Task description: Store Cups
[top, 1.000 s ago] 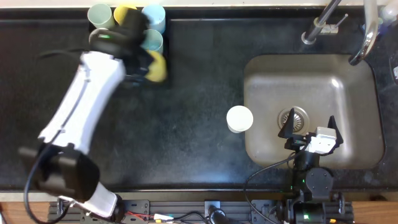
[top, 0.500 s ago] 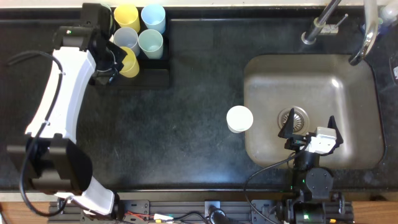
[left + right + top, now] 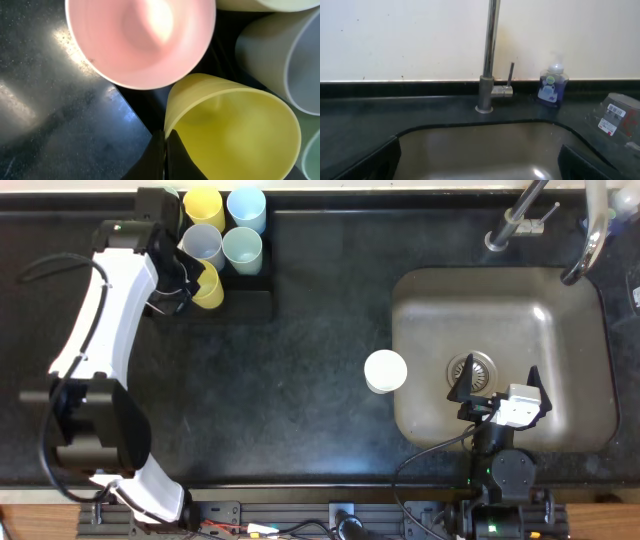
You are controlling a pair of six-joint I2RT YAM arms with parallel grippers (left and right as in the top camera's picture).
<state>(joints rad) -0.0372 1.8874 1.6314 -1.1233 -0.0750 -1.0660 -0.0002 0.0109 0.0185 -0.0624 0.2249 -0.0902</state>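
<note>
My left gripper (image 3: 185,282) is at the black cup tray (image 3: 250,306) at the back left, shut on the rim of a yellow cup (image 3: 209,286). In the left wrist view the fingertips (image 3: 161,145) pinch that yellow cup's (image 3: 235,130) wall, with a pink cup (image 3: 142,40) close beside it. Another yellow cup (image 3: 203,205), a blue cup (image 3: 246,207), a pale grey cup (image 3: 201,242) and a teal cup (image 3: 242,248) stand upright in the tray. A white cup (image 3: 385,370) sits upright on the counter beside the sink. My right gripper (image 3: 497,386) is open over the sink.
The steel sink (image 3: 560,300) takes up the right side, with its drain (image 3: 470,367) near my right gripper. A faucet (image 3: 490,60) and a soap bottle (image 3: 552,86) stand behind it. Dark counter (image 3: 300,400) lies between tray and sink.
My left arm swung left along the tray, carrying the yellow cup from the tray's right part to its left part. The right arm kept still.
</note>
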